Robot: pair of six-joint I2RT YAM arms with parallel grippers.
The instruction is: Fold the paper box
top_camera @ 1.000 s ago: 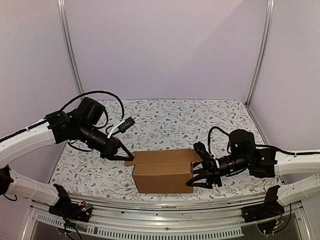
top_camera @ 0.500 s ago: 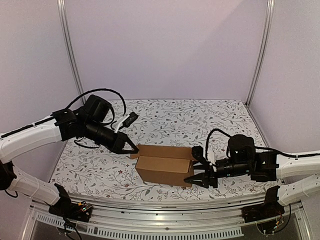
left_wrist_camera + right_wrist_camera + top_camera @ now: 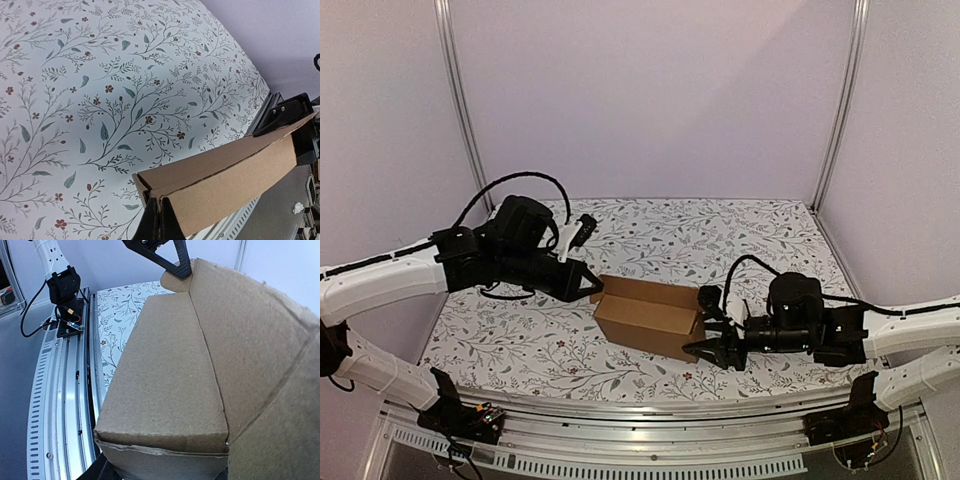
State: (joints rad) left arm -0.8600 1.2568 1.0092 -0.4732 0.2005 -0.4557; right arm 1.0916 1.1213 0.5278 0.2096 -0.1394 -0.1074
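The paper box (image 3: 650, 315) is a brown elongated cardboard box held in the air above the middle of the table, its left end farther back. My left gripper (image 3: 592, 292) is shut on the thin flap edge at the box's left end; the left wrist view shows the fingertips (image 3: 159, 212) pinched on the cardboard of the box (image 3: 225, 175). My right gripper (image 3: 710, 345) grips the box's right end with its jaws spread wide across it. In the right wrist view the box (image 3: 170, 380) fills most of the frame and the finger bases (image 3: 102, 472) show beneath it.
The floral table cloth (image 3: 720, 240) extends behind the box. A metal rail (image 3: 640, 415) runs along the near table edge, also seen in the right wrist view (image 3: 65, 405). White enclosure walls with metal posts (image 3: 460, 110) stand on three sides.
The box has tipped from showing a tall front face to being held lower and skewed, carried slightly back. The left gripper moved right and the right gripper moved slightly back, both still holding.
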